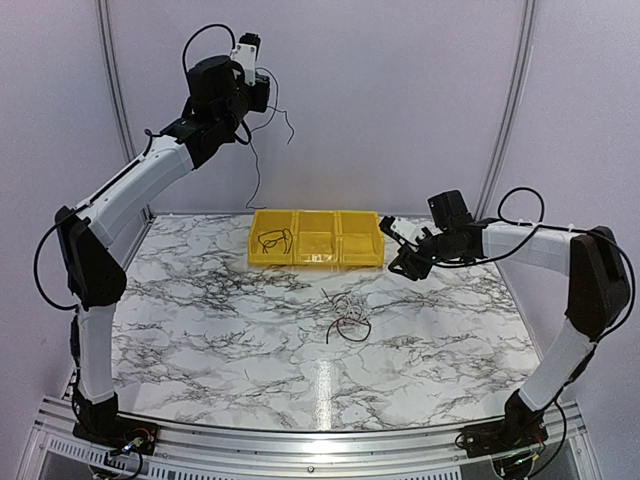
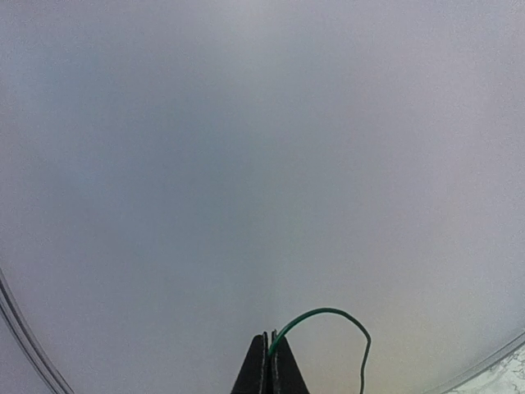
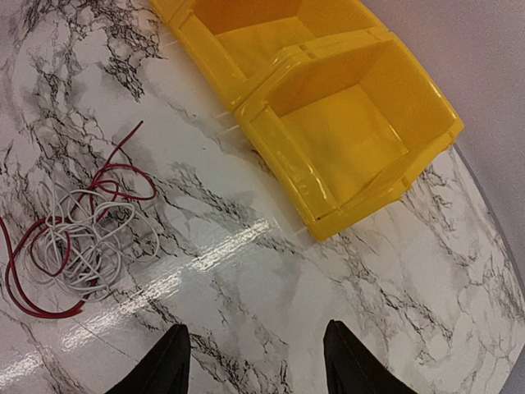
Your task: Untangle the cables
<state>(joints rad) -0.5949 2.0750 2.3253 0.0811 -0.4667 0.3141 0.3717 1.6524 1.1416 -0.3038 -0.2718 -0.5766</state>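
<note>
Plenty of bare marble desk [image 1: 200,340] along the near and left side, but the yellow three-compartment bin [image 1: 316,238] blocks the far middle and the tangle of red and pale cables [image 3: 78,238] sits in the centre. The right end effector [image 3: 256,349] hovers, jaws apart, over open desk between tangle and bin corner, clear of both. High on the left, a thin wire [image 1: 254,165] dangles from the clamped left end effector [image 2: 269,336] towards the bin's left end.

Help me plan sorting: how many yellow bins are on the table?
3, in a row at the far side: left bin, holding a dark cable; middle bin; right bin. None appear hidden.
</note>
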